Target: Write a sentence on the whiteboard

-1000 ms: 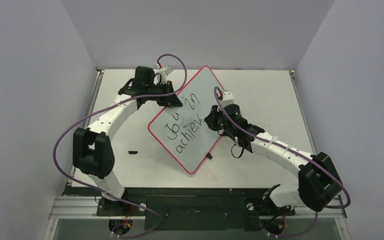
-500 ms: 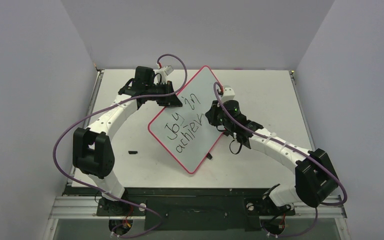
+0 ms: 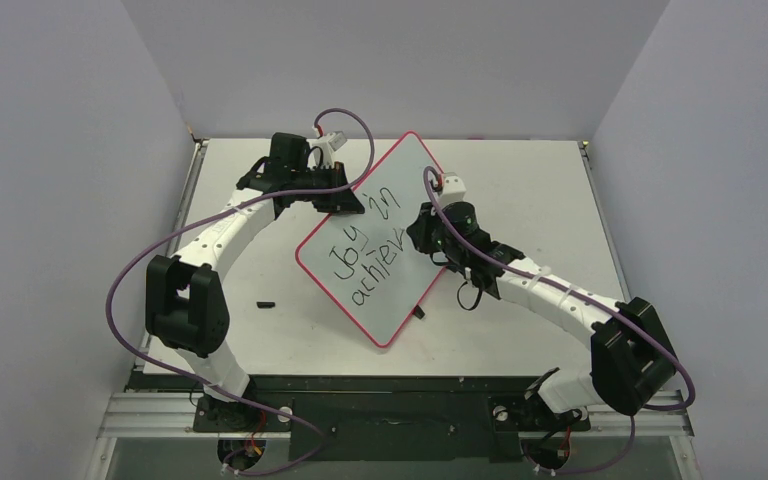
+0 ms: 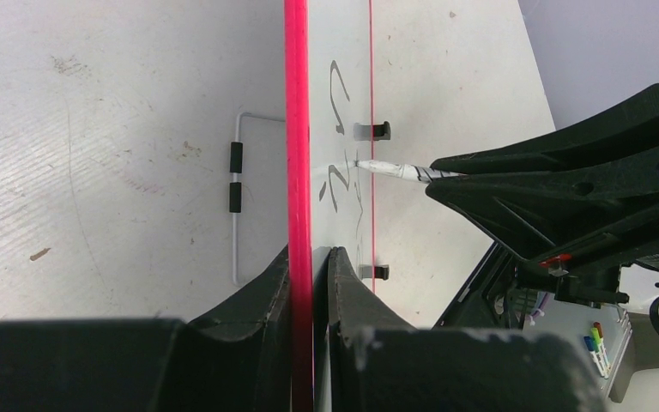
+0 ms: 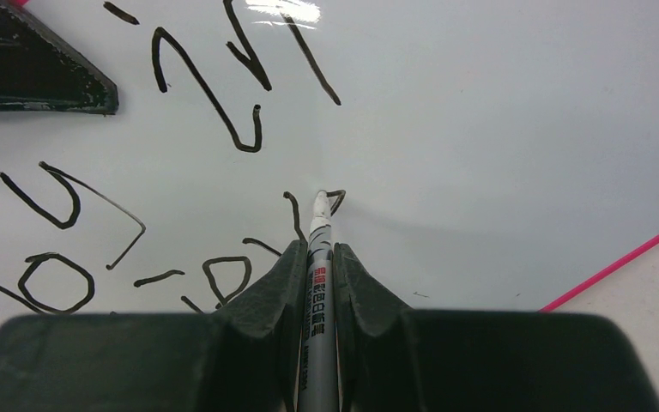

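We see the worktop [image 3: 550, 190] carrying the whiteboard [image 3: 392, 312] at its middle, turned cornerwise between the two arms. The sentence [image 3: 365, 255] runs across it in black: "Joy in" above, then letters that we read as "achiev". Our left tool [image 4: 311, 254] is clenched on the board's red rim. Our right tool [image 5: 319, 254] grips a marker [image 5: 318, 296], its tip on the board beside the last stroke.

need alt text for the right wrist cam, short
Fingers of the right gripper pinch a white marker, its tip touching the whiteboard at the end of a black handwritten stroke. Parts of the sentence fill the left half; the board's red rim crosses lower right.
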Robot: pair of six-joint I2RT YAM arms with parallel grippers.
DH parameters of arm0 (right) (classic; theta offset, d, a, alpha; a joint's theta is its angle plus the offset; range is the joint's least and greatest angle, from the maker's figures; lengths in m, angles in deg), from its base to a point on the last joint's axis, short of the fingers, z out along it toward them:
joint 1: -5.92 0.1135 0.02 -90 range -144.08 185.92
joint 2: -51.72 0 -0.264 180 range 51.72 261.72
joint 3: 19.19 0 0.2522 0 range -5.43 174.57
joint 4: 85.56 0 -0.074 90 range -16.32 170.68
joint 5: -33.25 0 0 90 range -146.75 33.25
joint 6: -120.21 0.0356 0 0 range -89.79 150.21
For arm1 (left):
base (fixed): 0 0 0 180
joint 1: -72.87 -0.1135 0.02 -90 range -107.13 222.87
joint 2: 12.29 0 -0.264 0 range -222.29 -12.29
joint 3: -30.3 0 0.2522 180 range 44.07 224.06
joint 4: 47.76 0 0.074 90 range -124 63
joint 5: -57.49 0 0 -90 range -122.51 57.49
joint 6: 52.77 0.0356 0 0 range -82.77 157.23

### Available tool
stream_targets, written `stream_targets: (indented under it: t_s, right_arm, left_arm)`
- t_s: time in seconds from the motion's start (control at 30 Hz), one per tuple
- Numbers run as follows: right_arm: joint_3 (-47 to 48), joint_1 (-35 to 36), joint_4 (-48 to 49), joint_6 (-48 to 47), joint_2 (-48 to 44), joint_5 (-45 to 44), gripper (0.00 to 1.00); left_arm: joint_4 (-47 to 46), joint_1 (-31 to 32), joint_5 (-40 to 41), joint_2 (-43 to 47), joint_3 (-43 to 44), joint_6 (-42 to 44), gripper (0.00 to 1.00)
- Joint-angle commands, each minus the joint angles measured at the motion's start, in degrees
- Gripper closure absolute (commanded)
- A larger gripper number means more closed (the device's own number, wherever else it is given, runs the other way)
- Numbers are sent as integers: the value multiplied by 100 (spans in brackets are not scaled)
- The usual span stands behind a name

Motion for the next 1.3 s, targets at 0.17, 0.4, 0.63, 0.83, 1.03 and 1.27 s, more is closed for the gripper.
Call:
stream_targets:
  t_s: [0.17, 0.4, 0.63, 0.83, 1.03, 1.27]
  right_arm:
    - [-356, 137, 133, 88, -217, 243, 100]
    - [-617, 143, 132, 134, -431, 213, 100]
    - [-692, 129, 35, 120, -464, -3, 100]
    - [-285, 36, -96, 17, -147, -335, 100]
    - [227, -54, -313, -87, -2, -311, 100]
    - [316, -56, -613, -150, -409, -401, 100]
  left_arm:
    - [-52, 300, 691, -111, 2, 927, 100]
    - [-56, 305, 691, -106, 3, 924, 100]
    - [-48, 337, 700, -97, -5, 940, 100]
    - [-32, 343, 725, -85, -6, 957, 100]
    - [-29, 343, 735, -72, -6, 967, 100]
    - [-23, 343, 740, -62, -6, 977, 100]
